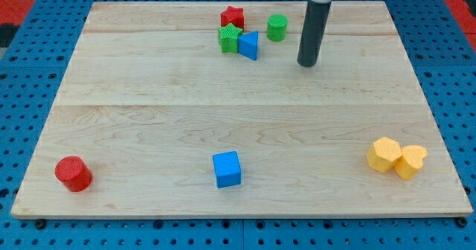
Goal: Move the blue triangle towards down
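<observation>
Blue triangle (249,45) left of my tip (306,63)

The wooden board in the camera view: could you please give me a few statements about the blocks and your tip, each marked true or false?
1. My tip touches the blue triangle. False: it stands apart, to the triangle's right in the view.
2. The green star sits against the blue triangle's left side. True.
3. The red cylinder lies near the view's top right. False: it is at the bottom left.
4. The two yellow blocks sit together near the view's bottom right. True.
5. The blue cube lies near the view's bottom edge of the board. True.
</observation>
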Motion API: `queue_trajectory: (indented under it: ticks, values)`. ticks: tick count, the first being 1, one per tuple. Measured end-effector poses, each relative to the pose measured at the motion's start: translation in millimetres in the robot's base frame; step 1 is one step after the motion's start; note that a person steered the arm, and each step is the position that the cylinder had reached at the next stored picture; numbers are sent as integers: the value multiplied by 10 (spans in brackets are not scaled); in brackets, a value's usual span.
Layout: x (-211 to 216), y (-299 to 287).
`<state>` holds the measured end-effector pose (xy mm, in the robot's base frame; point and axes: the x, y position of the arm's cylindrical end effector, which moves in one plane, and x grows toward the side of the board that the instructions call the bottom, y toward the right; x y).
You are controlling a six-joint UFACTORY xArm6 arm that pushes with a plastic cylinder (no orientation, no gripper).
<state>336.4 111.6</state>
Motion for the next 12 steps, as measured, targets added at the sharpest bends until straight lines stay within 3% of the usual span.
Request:
queue_trajectory:
  ticks: [1, 4, 12]
  values:
    - [-433, -47]
    - [-519, -909]
    - [871, -1726]
